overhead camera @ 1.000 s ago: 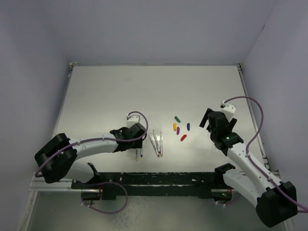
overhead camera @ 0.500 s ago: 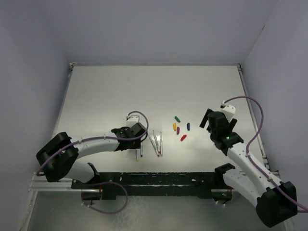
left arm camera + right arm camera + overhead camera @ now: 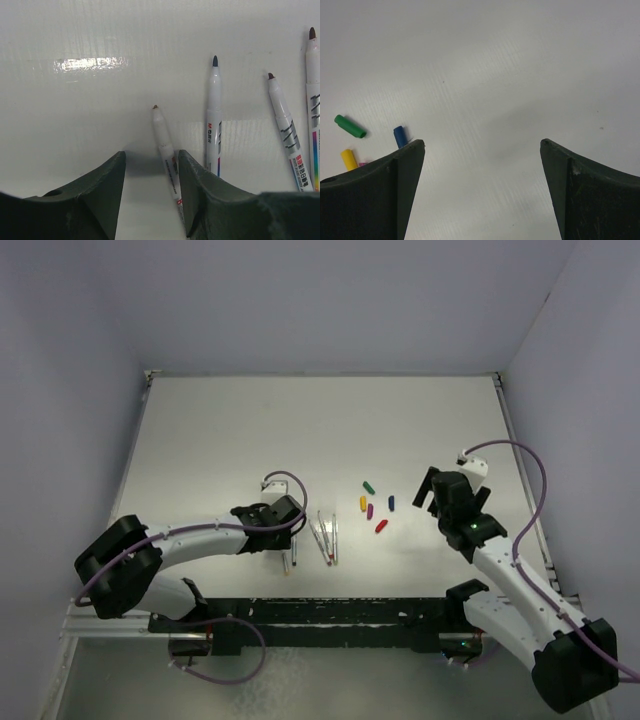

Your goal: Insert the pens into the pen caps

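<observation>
One white pen [image 3: 167, 150] lies on the table between the fingers of my left gripper [image 3: 151, 155]. The jaws stand partly apart: the pen rests against the right finger, with a gap to the left finger. Four more pens [image 3: 214, 115] lie to its right, tips pointing away. From above, my left gripper [image 3: 286, 543] sits over the lone pen [image 3: 287, 562], beside the pen bunch [image 3: 325, 538]. The caps lie loose: green [image 3: 368, 485], yellow [image 3: 363, 503], purple [image 3: 370, 511], blue [image 3: 391, 503], red [image 3: 381, 526]. My right gripper [image 3: 430, 492] hangs wide open just right of them, holding nothing.
In the right wrist view the green cap [image 3: 350, 126], blue cap [image 3: 400, 136] and yellow cap [image 3: 349, 159] show left of the left finger. White walls enclose the table [image 3: 300, 430] on three sides.
My left gripper's jaws have narrowed a little around the lone pen and the arm has barely moved. The right arm has not moved.
</observation>
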Robot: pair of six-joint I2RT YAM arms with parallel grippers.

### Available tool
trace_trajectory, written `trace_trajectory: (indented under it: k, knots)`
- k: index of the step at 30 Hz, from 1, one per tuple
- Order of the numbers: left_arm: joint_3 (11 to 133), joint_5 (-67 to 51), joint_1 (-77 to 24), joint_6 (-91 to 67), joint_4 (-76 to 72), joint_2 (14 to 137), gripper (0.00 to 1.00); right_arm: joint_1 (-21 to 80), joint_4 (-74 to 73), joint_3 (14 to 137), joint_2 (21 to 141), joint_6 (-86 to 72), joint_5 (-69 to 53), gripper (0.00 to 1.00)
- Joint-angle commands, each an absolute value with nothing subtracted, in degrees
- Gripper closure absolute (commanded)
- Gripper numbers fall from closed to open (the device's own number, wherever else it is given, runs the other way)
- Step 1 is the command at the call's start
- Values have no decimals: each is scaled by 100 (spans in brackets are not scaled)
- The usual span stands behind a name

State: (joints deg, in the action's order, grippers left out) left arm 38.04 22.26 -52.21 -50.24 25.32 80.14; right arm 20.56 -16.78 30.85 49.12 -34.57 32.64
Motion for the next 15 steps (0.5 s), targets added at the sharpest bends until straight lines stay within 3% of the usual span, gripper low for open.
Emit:
trace_trajectory:
  k: [1,15]
  knots:
    - [3632,1591,-5237,-5213,2692,8223,52,2041,-1644,3380,4995,-3529,3103,0]
    - [3374,776,-5288,-5197,2863,8121,57,2037,-1722,3427,5006,-3616,3023,0]
